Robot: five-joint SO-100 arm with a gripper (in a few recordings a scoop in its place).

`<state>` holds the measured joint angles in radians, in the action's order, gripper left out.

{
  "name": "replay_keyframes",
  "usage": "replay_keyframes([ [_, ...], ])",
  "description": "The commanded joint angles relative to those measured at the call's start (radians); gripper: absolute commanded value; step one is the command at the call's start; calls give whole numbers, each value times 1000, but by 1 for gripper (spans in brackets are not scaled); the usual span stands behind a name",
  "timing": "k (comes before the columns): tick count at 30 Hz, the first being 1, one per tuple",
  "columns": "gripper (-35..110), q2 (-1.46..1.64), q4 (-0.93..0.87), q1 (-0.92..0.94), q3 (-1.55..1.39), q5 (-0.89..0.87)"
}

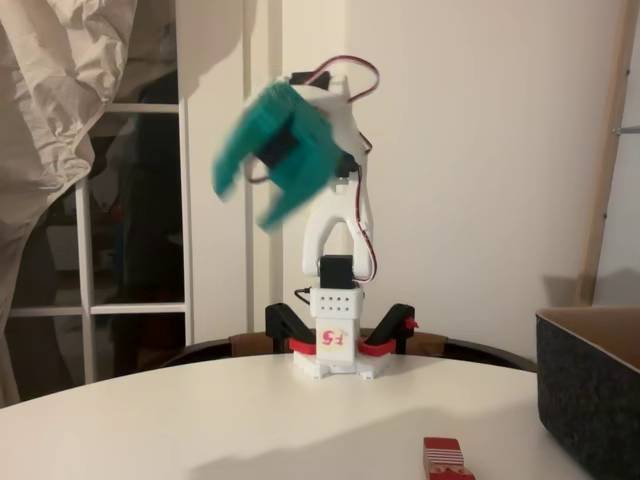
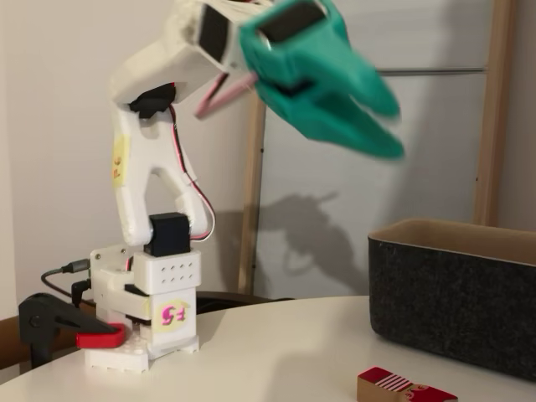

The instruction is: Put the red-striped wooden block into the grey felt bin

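Table: your white round table (image 1: 200, 420) stands before a pale wall, with a window frame at the left in a fixed view.
Block: your block (image 1: 445, 459) lies flat near the table's front edge, red with cream stripes; in the other fixed view (image 2: 406, 389) it sits low at the bottom of the picture.
Block to bin: the two are near but apart, the block on the table outside the bin.
Bin: your bin (image 1: 590, 390) stands upright at the right in both fixed views (image 2: 456, 301), dark grey outside with a tan inner face at the rim.
Gripper: your teal gripper (image 1: 245, 205) hangs high in the air, well above the block and blurred (image 2: 394, 126).
Fingers: spread apart and holding nothing.
Arm: white, rising from a base (image 1: 335, 345) clamped to the table's far edge.
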<state>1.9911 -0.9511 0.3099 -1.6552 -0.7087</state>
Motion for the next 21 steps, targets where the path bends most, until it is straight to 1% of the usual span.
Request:
replay_keyframes([
  [1, 15, 17, -218, -57, 35, 241],
  [4, 17, 17, -371, -109, 38, 362],
  [8, 23, 12, -574, -199, 37, 558],
  [13, 24, 3, -769, -298, 37, 759],
  [16, 25, -12, -828, -347, 37, 844],
  [21, 27, -87, -834, -434, 43, 988],
])
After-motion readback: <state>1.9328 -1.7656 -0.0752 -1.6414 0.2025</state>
